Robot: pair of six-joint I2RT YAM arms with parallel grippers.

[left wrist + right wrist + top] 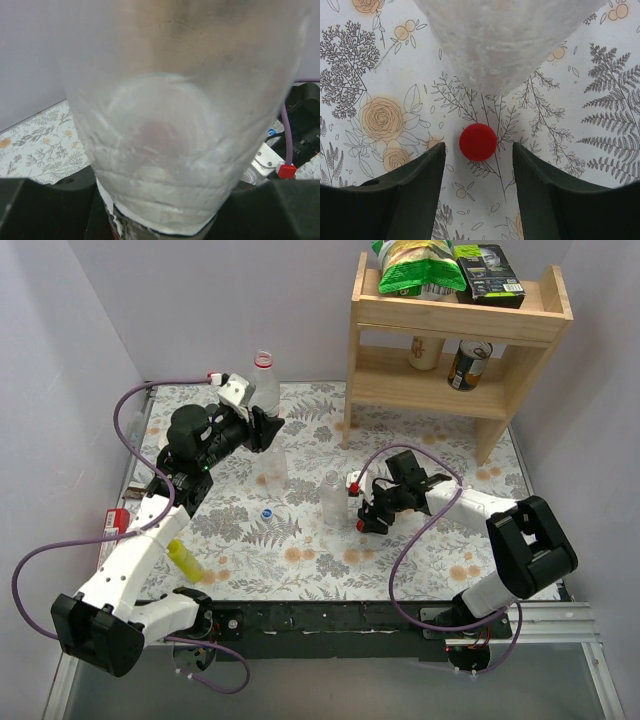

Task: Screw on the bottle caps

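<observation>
My left gripper [262, 428] is shut on a clear bottle [264, 385] with a red ring at its neck, held upright at the back left. That bottle [175, 125] fills the left wrist view between the dark jaws [160, 205]. Another clear bottle [332, 498] stands mid-table, and a third, fainter one [276, 468] is behind it to the left. A blue cap [266, 512] lies on the cloth. My right gripper [366, 522] is open, low over a red cap [478, 142] lying flat between its fingers [420, 185], untouched. A clear bottle's base [505, 45] stands just beyond the cap.
A wooden shelf [450, 320] with cans and bags stands at the back right. A small yellow bottle [185, 560] lies near the left arm. A red object [115, 522] sits at the left table edge. Walls close in the left and back.
</observation>
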